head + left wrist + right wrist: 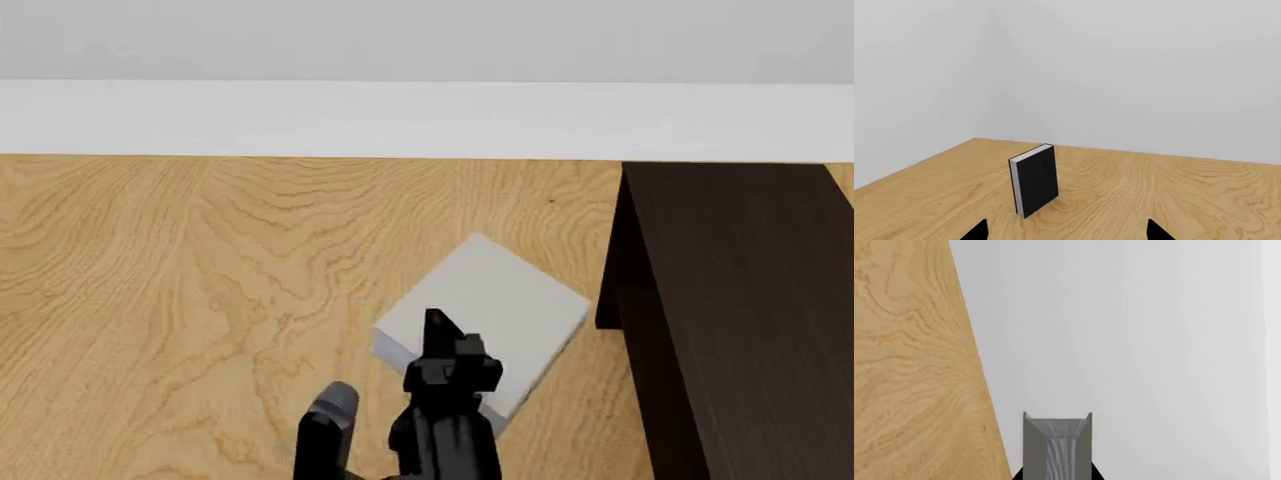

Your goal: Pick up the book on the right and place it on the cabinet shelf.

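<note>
Pale walls close off the far side of your oak-grained bench (160, 280), and the dark cabinet (747, 320) stands at its right end. Your right end effector (1056, 476) is clamped on the book (501, 300): the right wrist view shows grey covers and white page edges rising straight out from between its fingertips. From the head view the book appears tilted, one corner pointing away from you, and seems lifted off the wood, just left of the cabinet's side wall.

So the pick looks done. What remains is the carry and the placing. The cabinet shelf (761, 230) shows only as the flat dark top board, and the book has not reached it; no lower shelf is visible from here, so judge your height before you swing across.

Your left end effector (1066, 231) has its tips spread apart and holds nothing. It faces a black-covered book (1034, 180) standing upright on the bench, which is no part of this job.
</note>
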You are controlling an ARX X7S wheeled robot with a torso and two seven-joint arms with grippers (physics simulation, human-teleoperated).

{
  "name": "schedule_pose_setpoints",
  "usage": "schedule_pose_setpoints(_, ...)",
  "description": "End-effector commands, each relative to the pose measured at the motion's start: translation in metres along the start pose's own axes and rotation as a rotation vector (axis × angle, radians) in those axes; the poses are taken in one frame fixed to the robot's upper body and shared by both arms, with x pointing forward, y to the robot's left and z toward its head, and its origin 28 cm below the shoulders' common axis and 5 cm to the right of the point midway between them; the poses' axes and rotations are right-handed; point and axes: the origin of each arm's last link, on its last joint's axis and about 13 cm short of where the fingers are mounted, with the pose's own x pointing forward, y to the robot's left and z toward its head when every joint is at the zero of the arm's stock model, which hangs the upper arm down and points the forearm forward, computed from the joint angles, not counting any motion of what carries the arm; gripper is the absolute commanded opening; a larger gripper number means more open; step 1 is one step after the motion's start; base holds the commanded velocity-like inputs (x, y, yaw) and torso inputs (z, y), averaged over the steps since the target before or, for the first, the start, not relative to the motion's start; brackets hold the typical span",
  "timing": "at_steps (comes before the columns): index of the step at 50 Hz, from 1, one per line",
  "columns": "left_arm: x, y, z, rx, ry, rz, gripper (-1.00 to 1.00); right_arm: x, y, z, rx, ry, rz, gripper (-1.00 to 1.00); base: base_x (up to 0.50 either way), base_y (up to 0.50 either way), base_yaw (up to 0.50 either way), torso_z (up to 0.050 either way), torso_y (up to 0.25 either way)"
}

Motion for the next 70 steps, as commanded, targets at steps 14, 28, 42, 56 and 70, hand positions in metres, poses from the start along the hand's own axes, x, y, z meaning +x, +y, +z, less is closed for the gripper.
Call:
schedule_pose_setpoints(14,0.0,0.001,-0.007,-0.007,0.005,-0.004,1.0,0.01,0.019,-0.009,-0.107,0.085,-0.082,-1.0,0.0,0.0,0.0,0.0,0.001)
schedule_pose_setpoints(28,0.0,0.001,-0.004,-0.007,0.002,-0.002,1.0,0.005,0.032,-0.016,-0.148,0.156,-0.067,-1.0,0.0,0.0,0.0,0.0,0.001)
schedule_pose_setpoints(42,0.0,0.0,-0.001,-0.009,0.0,-0.007,1.0,0.001,0.039,-0.023,-0.14,0.231,-0.033,-1.0,0.0,0.0,0.0,0.001,0.001)
schedule_pose_setpoints(56,0.001,0.0,-0.001,-0.013,-0.002,-0.012,1.0,-0.003,0.043,-0.031,-0.108,0.327,-0.025,-1.0,0.0,0.0,0.0,0.0,0.001)
schedule_pose_setpoints(70,0.001,-0.002,0.003,-0.016,-0.002,-0.015,1.0,-0.003,0.044,-0.038,-0.113,0.427,-0.033,-1.0,0.0,0.0,0.0,0.001,0.001)
